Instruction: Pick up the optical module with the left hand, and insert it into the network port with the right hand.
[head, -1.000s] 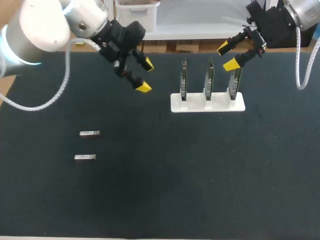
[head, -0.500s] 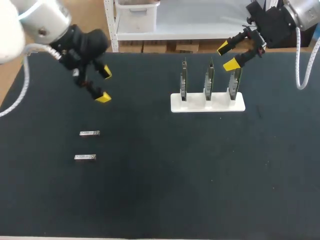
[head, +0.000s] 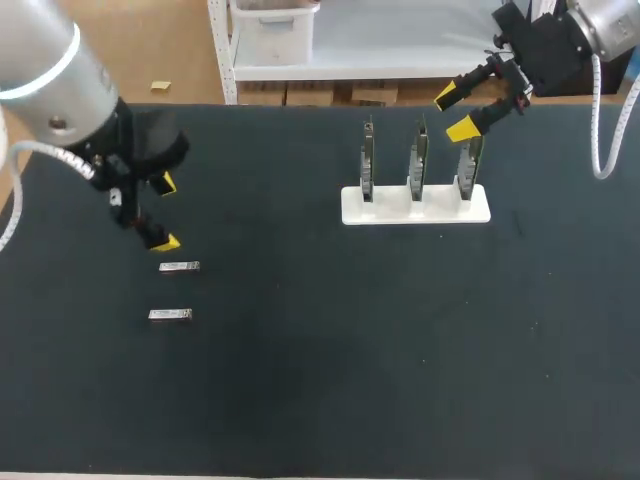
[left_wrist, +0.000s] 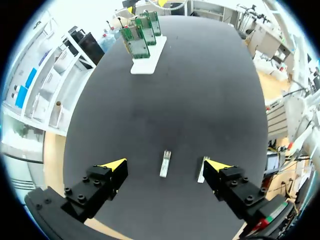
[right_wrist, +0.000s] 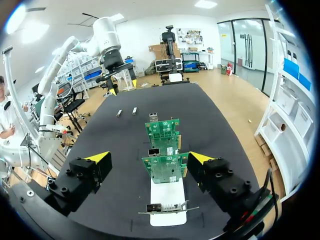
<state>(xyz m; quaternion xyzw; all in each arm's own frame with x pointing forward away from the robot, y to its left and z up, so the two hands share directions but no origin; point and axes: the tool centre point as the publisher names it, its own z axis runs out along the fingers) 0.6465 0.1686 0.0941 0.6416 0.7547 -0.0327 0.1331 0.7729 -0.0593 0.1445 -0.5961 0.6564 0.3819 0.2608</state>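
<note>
Currently two small metal modules are laid flat on the black table, parallel and just beside each other, on the robot's left side & well apart from the stand. The far module and the near module are touched by nothing.

The left claw is held above the table just beyond the far module, fingers spread wide, nothing gripped. In the left wrist view the far module is seen on the table between the open fingers of the left claw, w/ the near module close by one yellow tip; no contact is made w/ either.

Over on the right, a white stand is set on the table w/ three green boards held upright in it, in a row. A small metal port is seen on the middle board.

The right claw is held up over the end of that row, approx. above the outermost board. Its fingers are wide open & empty. In the right wrist view the boards are lined up ahead of the right claw, between its tips.
</note>
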